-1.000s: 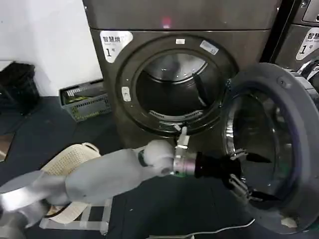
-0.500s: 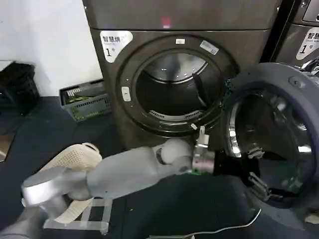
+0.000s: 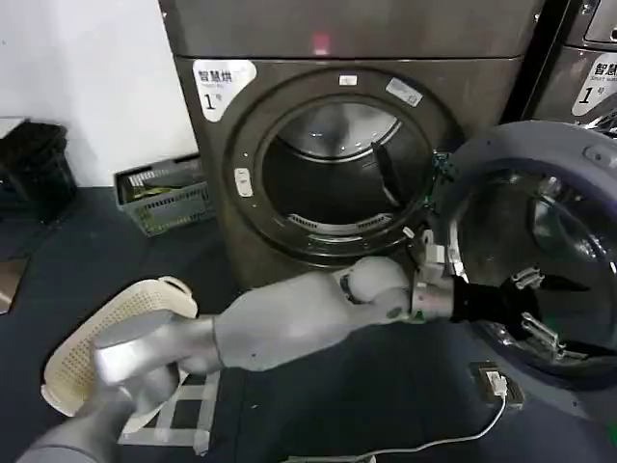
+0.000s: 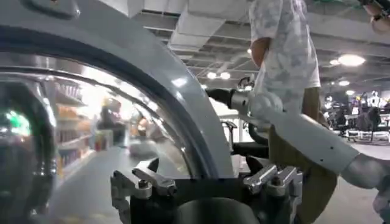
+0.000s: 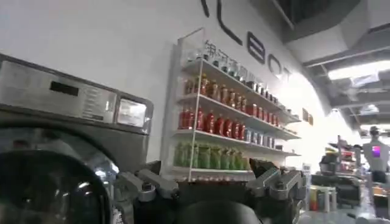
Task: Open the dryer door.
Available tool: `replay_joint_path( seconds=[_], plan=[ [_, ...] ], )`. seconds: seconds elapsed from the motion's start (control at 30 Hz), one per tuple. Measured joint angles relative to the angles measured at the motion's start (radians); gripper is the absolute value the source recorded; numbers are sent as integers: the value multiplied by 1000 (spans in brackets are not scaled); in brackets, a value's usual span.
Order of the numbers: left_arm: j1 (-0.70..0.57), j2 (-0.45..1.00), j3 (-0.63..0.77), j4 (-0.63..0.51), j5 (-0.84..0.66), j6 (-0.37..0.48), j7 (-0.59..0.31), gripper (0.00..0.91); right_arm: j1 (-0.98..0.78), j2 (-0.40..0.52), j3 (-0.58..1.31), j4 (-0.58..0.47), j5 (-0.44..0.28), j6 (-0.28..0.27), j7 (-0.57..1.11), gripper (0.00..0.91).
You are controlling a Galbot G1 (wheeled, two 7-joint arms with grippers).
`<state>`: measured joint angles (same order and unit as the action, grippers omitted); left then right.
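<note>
The dryer door (image 3: 487, 159) stands swung out to the right on its hinge, its grey inner ring and dark glass bowl facing me. The round drum opening (image 3: 333, 178) is uncovered. My left arm reaches across to the door, and my left gripper (image 3: 569, 318) is open against the inner side of the glass, low in the bowl, holding nothing. The left wrist view has the door's grey ring (image 4: 152, 79) and glass (image 4: 61, 134) close ahead of the left gripper (image 4: 207, 176). My right gripper (image 5: 207, 176) hangs open and empty, off to the side.
A cream laundry basket (image 3: 106, 333) lies on the dark floor at front left. A grey crate (image 3: 164, 193) and a black crate (image 3: 34, 169) stand by the wall. A cable with a plug (image 3: 492, 381) lies under the door. The neighbouring machine (image 3: 578, 77) stands right, near a bottle shelf (image 5: 231, 122).
My left arm has stretched farther right, with the gripper following the door's inner side. The door has swung wider open to the right.
</note>
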<state>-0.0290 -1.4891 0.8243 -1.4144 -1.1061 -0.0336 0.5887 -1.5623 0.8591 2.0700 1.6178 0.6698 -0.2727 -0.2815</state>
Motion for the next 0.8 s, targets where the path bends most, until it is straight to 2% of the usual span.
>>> replay_joint_path(
  seconds=[0.43,0.8],
  plan=[
    [4,-25,-19,75,75,-32,-81,907,21,-18,5,-29,-17,45,98,907],
    [5,-90,-38,165,102,-39,-94,907,2,-14,31,-38,-26,53,94,907]
  ],
)
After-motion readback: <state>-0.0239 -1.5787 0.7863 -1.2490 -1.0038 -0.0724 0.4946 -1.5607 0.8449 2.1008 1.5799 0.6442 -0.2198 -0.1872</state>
